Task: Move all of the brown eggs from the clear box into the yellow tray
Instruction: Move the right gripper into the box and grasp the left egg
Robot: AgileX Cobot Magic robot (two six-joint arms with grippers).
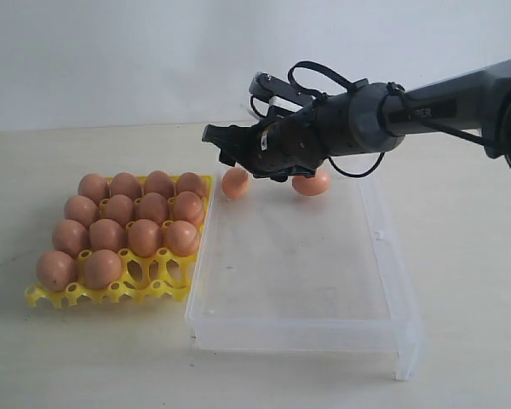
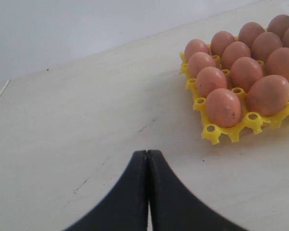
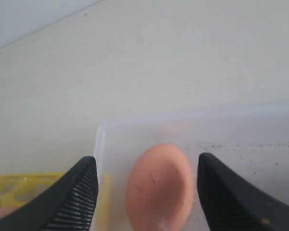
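Right claw [image 3: 145,166] spread apart over the egg [image 3: 159,187] in the box [image 1: 298,334] corner.
Lower it level, close gently across the egg's middle, lift above the wall, then head for an empty cup of the tray [image 1: 157,285].

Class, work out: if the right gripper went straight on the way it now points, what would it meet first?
The right gripper would probably meet the brown egg, framed between its open jaws in a corner of the clear box; depth unclear.
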